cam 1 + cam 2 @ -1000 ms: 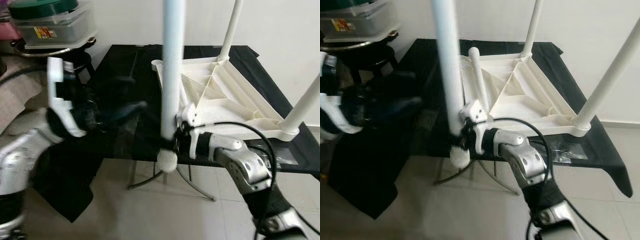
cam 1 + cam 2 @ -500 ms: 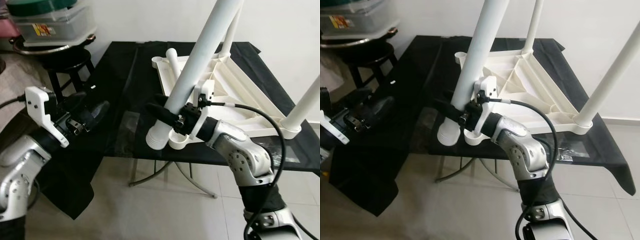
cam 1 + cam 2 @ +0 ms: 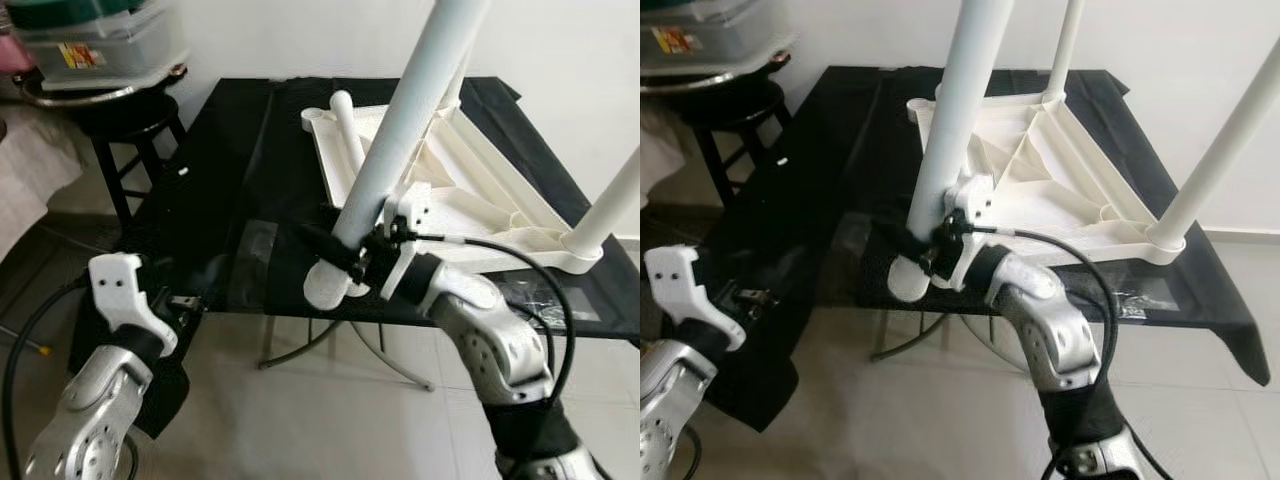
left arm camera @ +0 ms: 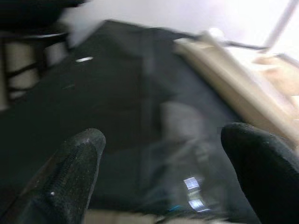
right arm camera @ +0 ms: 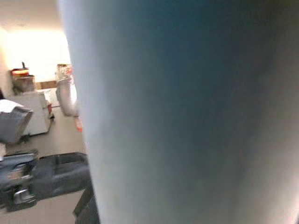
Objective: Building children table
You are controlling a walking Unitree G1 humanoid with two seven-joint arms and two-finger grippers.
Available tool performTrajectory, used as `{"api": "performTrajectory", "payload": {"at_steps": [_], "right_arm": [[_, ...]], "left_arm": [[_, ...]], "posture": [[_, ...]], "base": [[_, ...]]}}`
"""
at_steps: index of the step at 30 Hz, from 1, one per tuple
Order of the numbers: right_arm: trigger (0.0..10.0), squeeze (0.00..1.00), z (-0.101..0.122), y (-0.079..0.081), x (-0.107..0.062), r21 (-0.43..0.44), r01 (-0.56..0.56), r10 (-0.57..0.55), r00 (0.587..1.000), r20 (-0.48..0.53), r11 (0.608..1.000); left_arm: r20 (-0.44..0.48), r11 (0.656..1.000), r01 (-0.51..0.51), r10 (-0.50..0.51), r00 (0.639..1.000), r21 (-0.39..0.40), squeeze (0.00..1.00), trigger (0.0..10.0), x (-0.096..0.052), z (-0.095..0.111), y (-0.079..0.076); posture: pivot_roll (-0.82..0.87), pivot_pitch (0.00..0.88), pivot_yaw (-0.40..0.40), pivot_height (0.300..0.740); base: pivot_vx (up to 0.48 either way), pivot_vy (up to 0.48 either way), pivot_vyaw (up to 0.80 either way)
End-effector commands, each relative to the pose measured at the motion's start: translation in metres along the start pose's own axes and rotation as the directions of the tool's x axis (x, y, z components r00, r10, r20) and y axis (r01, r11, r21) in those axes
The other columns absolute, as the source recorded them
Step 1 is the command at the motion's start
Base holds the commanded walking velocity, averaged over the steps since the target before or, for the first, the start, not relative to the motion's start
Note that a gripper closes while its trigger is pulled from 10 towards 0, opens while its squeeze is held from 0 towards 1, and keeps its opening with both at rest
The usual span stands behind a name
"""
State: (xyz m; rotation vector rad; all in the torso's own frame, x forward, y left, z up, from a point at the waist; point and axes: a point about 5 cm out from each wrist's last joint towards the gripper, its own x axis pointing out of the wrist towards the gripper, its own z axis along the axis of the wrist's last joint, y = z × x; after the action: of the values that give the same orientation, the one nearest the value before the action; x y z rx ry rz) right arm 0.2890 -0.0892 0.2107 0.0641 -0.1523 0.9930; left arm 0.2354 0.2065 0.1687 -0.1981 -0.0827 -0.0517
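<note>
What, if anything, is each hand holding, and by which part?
The right hand grips a long white plastic table leg near its lower end, just above the tip. The left hand is open and holds nothing.

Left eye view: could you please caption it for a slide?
Right gripper holds white leg by upturned tabletop.

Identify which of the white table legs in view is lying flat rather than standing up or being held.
It is the short white leg lying on the upturned tabletop near its far-left corner. Two others stand upright in corner sockets, and the right gripper holds another tilted.
</note>
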Motion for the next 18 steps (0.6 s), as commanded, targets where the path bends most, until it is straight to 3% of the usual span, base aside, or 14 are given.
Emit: {"api": "performTrajectory", "payload": {"at_steps": [1,5,9,11,13,18], "right_arm": [[10.0,0.00,0.000,0.009,0.002,-0.026,-0.029,0.029,1.000,0.004,0.999],[10.0,0.00,-0.010,0.008,0.000,-0.030,-0.016,0.015,1.000,-0.021,0.999],[10.0,0.00,-0.045,0.018,-0.013,-0.010,-0.009,0.008,0.994,-0.110,1.000],[10.0,0.00,-0.045,0.018,-0.013,-0.010,-0.009,0.008,0.994,-0.110,1.000],[10.0,0.00,-0.054,0.029,-0.018,-0.001,-0.026,0.026,0.992,-0.127,1.000],[10.0,0.00,-0.052,0.027,-0.017,0.006,-0.025,0.026,0.993,-0.119,1.000]], "left_arm": [[-0.030,0.994,-0.083,0.085,0.996,0.072,0.00,10.0,-0.007,-0.011,0.003],[-0.058,0.991,-0.064,0.071,0.996,0.119,0.00,10.0,-0.010,-0.019,-0.005],[-0.128,0.989,0.018,0.001,0.992,0.148,0.00,10.0,-0.022,-0.037,-0.033],[-0.128,0.989,0.018,0.001,0.992,0.148,0.00,10.0,-0.022,-0.037,-0.033],[-0.128,0.973,0.061,-0.033,0.991,0.220,0.00,10.0,-0.029,-0.038,-0.043],[-0.106,0.975,0.004,0.020,0.994,0.222,0.00,10.0,-0.031,-0.038,-0.039]], "posture": [[-0.08,0.071,0.020,0.740],[-0.09,0.065,0.021,0.740],[-0.09,0.070,0.022,0.740],[-0.09,0.070,0.022,0.740],[-0.09,0.081,0.025,0.740],[-0.08,0.078,0.022,0.740]], "base": [[0.000,0.000,0.00],[0.000,0.000,0.00],[0.000,0.000,0.00],[0.000,0.000,0.00],[0.000,0.000,0.00],[0.000,0.000,0.00]]}}
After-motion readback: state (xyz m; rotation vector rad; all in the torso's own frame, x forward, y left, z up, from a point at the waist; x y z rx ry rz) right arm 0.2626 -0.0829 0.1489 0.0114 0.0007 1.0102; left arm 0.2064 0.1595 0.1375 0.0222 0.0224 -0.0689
